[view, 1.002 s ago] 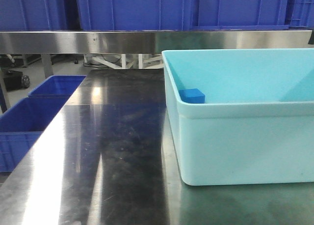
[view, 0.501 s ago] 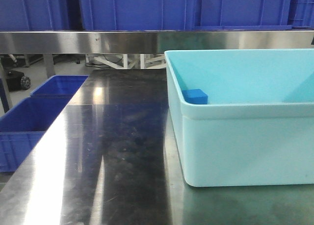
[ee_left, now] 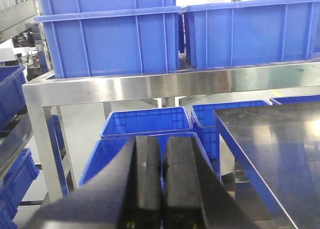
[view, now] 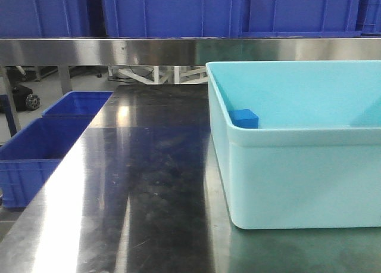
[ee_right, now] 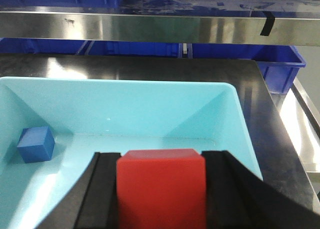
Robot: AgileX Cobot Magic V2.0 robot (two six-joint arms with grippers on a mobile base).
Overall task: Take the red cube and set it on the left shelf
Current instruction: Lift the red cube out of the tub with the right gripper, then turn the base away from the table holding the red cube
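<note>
While red cube (ee_right: 161, 184) sits clamped between the flat pads of the right end effector (ee_right: 161, 204), it hangs over the teal bin (ee_right: 235, 109), w/ a blue cube (ee_right: 35, 144) lying by the bin's left wall. Left end effector (ee_left: 161, 189) is closed on nothing, aimed past the counter (ee_left: 270, 149) edge twd blue crates (ee_left: 145, 126). Cube looks rigid, light and smooth-faced, so prob. slippy. Grip on opposite flat sides, approx mid-height, seems right. Steel shelf (ee_left: 175, 84) carries more crates.
</note>
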